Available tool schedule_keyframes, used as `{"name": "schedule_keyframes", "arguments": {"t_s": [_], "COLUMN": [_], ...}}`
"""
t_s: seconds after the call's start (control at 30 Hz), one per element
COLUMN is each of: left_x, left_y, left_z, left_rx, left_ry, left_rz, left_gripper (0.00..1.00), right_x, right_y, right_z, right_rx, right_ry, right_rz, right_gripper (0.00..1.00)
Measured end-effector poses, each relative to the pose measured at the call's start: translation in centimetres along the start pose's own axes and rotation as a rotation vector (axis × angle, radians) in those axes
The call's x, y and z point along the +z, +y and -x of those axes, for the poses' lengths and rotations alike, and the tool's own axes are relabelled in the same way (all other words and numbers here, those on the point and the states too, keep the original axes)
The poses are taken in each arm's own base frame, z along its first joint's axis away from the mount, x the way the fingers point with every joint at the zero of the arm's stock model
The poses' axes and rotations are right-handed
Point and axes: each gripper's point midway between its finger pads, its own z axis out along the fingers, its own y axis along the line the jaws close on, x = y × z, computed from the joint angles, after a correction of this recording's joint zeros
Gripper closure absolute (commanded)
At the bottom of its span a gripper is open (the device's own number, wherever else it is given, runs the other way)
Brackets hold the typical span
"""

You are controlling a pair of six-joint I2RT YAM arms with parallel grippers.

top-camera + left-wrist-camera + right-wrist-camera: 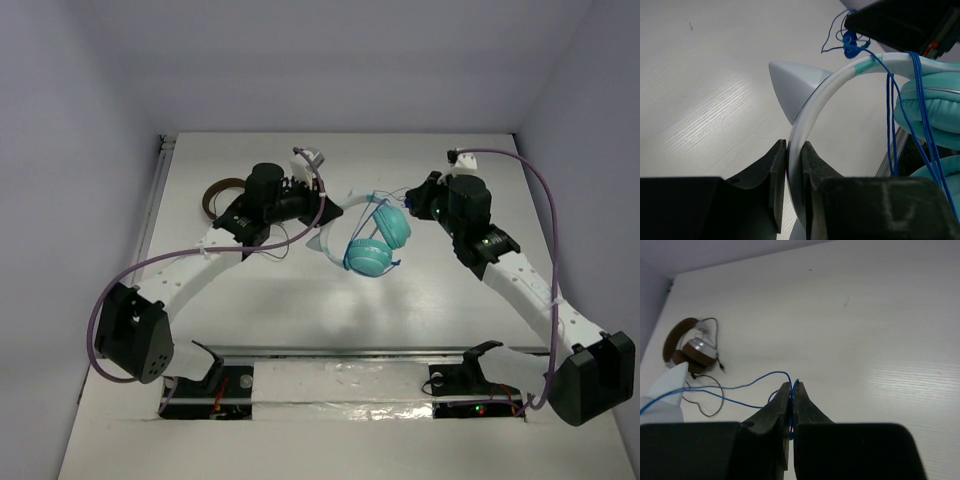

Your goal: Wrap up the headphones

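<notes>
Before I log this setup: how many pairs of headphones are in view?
2. The teal headphones, centre, are clamped by the left gripper; the brown headphones lie far left, partly hidden.

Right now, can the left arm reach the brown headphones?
Probably not: the left gripper is shut on the teal headphones. The brown headphones lie nearby, but it would have to let go first.

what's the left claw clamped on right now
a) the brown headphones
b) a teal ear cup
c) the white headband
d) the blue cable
c: the left wrist view shows the left claw shut on the white headband. The blue cable is pinched by the right claw instead.
</notes>
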Motion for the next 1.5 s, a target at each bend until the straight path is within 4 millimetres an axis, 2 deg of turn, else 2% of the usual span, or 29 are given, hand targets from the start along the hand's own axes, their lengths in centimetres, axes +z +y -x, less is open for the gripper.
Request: {"name": "schedule_keyframes", "arguments": {"t_s": [0.1, 0.37, 0.53, 0.73, 0.9, 1.13, 1.33, 1.47, 1.5], "left_x": [-0.5, -0.7, 0.3, 2.5, 4.1, 4.7, 5.1, 5.6, 5.7], "left_y": [0.3, 0.0, 0.7, 3.5, 5.7, 6.9, 8.2, 9.1, 9.3], "left_z": [1.2, 5.2, 6.3, 5.3, 4.0, 4.0, 3.5, 3.1, 3.0], "left_rx": [-0.048, -0.173, -0.260, -0.389, -0.461, -0.472, -0.467, -0.468, -0.469], "left_ry": [-0.050, -0.199, -0.237, -0.241, -0.234, -0.262, -0.271, -0.276, -0.275], "left_rz": [-0.023, -0.040, -0.002, 0.084, 0.155, 0.220, 0.273, 0.301, 0.304], "left_gripper": [1.00, 1.00, 1.00, 1.00, 1.00, 1.00, 1.00, 1.00, 1.00], "right_x": [-0.9, -2.1, -3.2, -3.5, -3.8, -4.2, -4.0, -3.9, -3.8], "right_y": [1.0, 2.9, 4.6, 5.8, 7.2, 9.6, 9.8, 9.3, 9.2], "right_z": [-0.8, -6.0, -6.3, -6.5, -7.7, -9.0, -9.3, -9.9, -10.0], "right_rx": [0.035, 0.134, 0.191, 0.231, 0.257, 0.315, 0.410, 0.454, 0.465], "right_ry": [-0.017, 0.080, 0.083, 0.082, 0.106, 0.141, 0.149, 0.158, 0.155], "right_rz": [0.085, 0.267, 0.379, 0.446, 0.490, 0.551, 0.542, 0.516, 0.508], "right_gripper": [1.00, 1.00, 1.00, 1.00, 1.00, 1.00, 0.86, 0.84, 0.80]}}
